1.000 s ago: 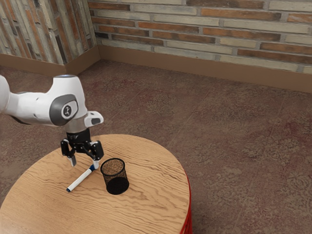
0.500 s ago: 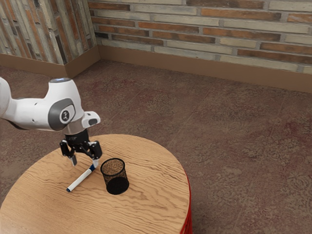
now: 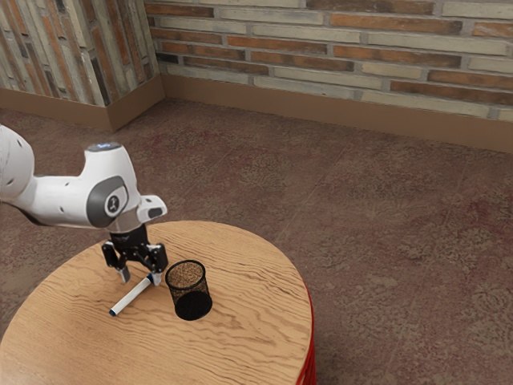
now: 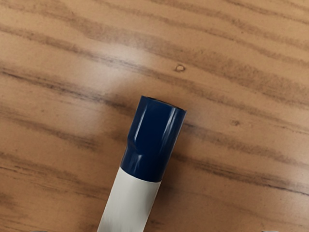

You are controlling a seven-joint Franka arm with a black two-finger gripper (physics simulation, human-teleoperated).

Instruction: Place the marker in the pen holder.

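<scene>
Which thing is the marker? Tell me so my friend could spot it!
Find the round wooden table, then the black mesh pen holder standing on it. The marker lies flat beside that, toward the exterior view's left: a thin white stick with a blue cap, while the holder is an upright, open cup.

Exterior view slants down, wrist's nearer, sharing the table (image 3: 252, 281).
</scene>
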